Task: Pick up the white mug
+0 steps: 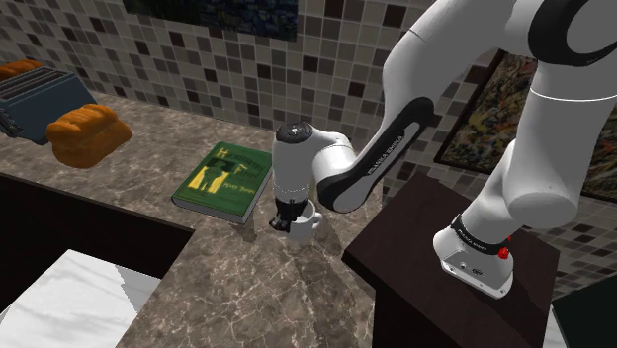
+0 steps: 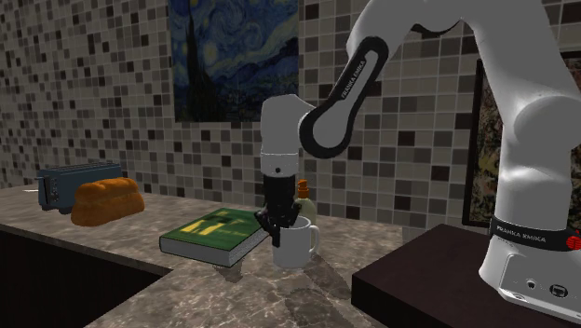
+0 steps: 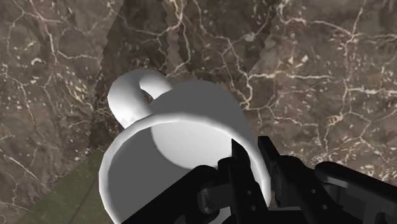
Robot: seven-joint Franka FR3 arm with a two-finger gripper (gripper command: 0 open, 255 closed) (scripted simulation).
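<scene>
Jaws, nearest, were found closed on a rim wall. On the worktop (image 1: 247,287), just beside the green book (image 1: 222,180), the gripped white mug (image 3: 184,127) was seen upright. So thin a rim pinch could be lost on lifting, the mug swinging or dropping.

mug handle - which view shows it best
The wrist view: the mug's handle curves out whole against the counter. The second exterior view shows it smaller, on the mug's right; in the shoulder view the gripper covers much of the mug.
</scene>
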